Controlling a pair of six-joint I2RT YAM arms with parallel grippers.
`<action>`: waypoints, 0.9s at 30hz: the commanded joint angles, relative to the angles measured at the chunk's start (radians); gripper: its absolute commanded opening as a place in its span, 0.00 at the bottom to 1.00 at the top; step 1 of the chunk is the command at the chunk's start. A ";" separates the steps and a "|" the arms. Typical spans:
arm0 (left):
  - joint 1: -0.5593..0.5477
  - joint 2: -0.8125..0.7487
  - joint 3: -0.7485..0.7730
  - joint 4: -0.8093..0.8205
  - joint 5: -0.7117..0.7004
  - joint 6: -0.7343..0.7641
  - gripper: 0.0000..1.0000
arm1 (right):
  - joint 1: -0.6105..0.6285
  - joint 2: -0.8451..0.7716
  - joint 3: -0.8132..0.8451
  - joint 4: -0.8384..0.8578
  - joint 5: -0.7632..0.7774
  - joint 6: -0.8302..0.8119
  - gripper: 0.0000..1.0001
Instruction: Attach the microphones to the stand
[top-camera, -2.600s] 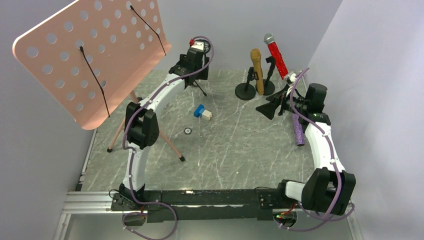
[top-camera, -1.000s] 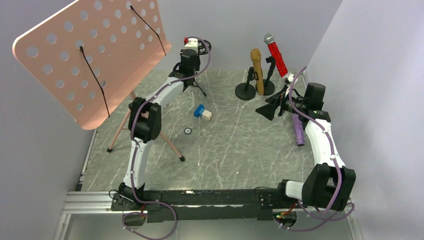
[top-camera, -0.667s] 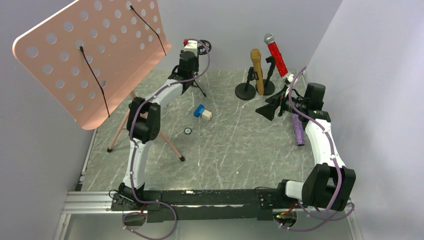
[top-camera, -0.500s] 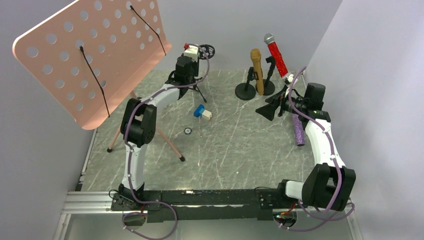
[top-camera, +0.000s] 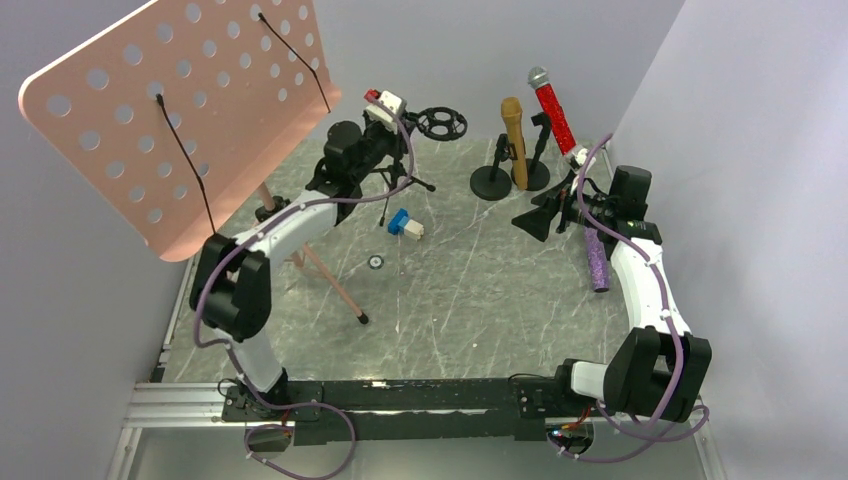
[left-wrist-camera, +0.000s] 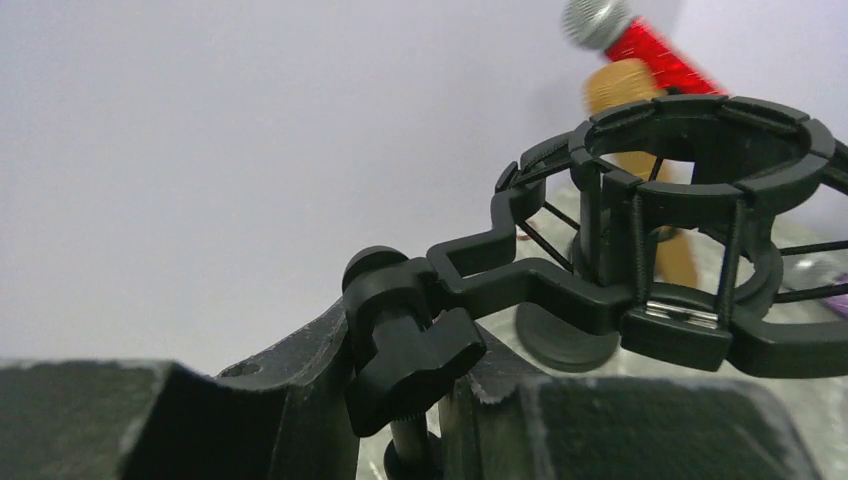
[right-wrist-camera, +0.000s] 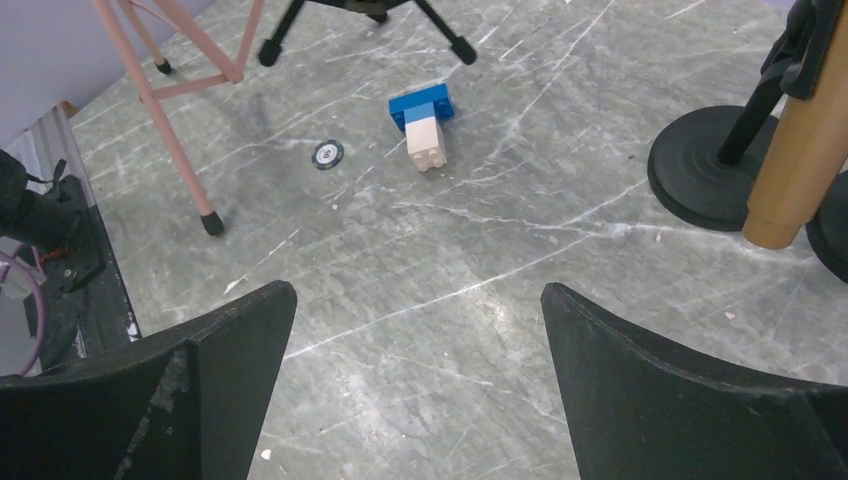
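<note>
My left gripper (top-camera: 393, 155) is shut on the stem of a small black tripod stand (top-camera: 405, 180), which tilts with its ring-shaped shock mount (top-camera: 440, 122) toward the right. In the left wrist view the stem (left-wrist-camera: 415, 440) runs between my fingers, and the empty shock mount (left-wrist-camera: 700, 230) is ahead. The gold microphone (top-camera: 514, 140) and the red glitter microphone (top-camera: 553, 112) stand upright in round-based holders at the back. The purple glitter microphone (top-camera: 597, 260) lies flat on the table beside my right arm. My right gripper (top-camera: 540, 215) hovers open and empty over the table (right-wrist-camera: 420, 300).
A big pink perforated music stand (top-camera: 180, 110) fills the left, its legs (right-wrist-camera: 180, 110) reaching onto the table. A blue and cream brick (top-camera: 405, 226) and a small round disc (top-camera: 375, 263) lie mid-table. Grey walls close in behind and on the right.
My left arm has swung and carried the tripod stand rightward, tilting it; the shock mount now sits further right. The right arm has not moved.
</note>
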 joint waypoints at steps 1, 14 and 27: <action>-0.013 -0.153 -0.072 0.144 0.191 -0.049 0.00 | -0.012 -0.017 0.038 0.011 -0.008 -0.039 1.00; -0.203 -0.341 -0.395 0.252 0.192 -0.118 0.00 | -0.026 -0.014 0.033 0.010 -0.005 -0.053 1.00; -0.585 -0.290 -0.624 0.640 -0.562 0.061 0.00 | -0.032 0.002 0.031 0.003 0.019 -0.073 1.00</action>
